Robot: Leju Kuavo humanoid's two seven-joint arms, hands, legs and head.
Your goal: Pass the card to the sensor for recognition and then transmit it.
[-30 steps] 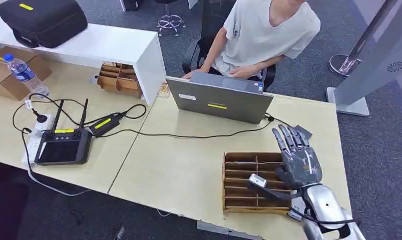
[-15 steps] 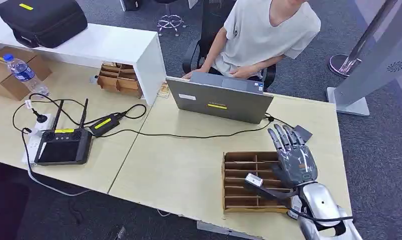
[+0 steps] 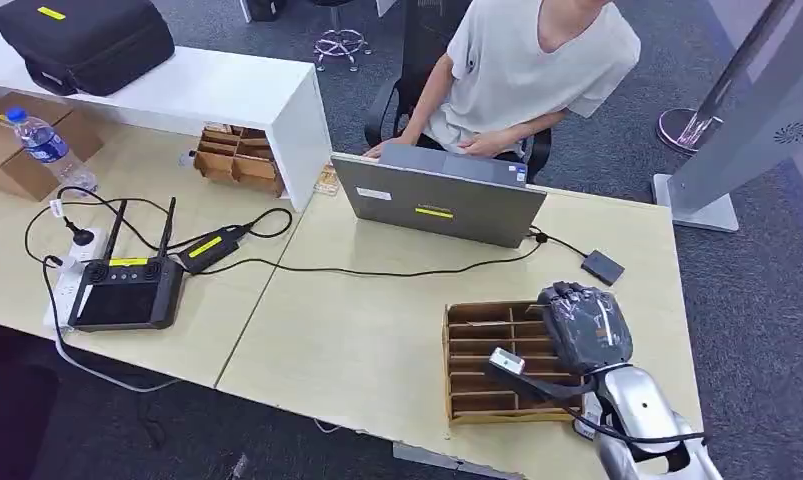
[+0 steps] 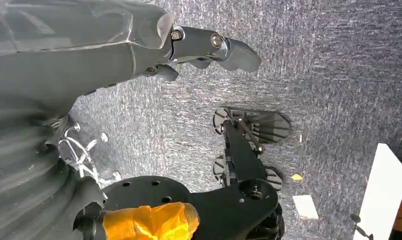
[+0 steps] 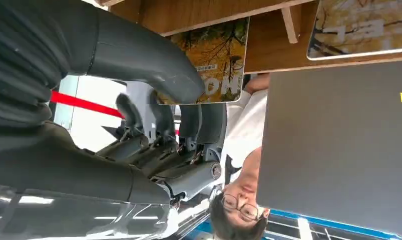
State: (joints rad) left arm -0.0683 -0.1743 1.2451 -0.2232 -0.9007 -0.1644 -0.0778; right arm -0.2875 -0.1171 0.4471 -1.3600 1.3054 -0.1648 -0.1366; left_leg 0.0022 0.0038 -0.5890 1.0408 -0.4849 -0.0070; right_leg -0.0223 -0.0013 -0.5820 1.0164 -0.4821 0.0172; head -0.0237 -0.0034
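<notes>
Right hand: curls into wooden rack, thumb and fingers flanking upright card directly beneath; grip unconfirmed.

A pale wood table holds a brown slotted rack, a grey laptop with a yellow sticker, and a black controller. The card shows yellow autumn leaves (white-bordered). The right hand is dark grey.

slotted tray before laptop — sensor right, behind
</notes>
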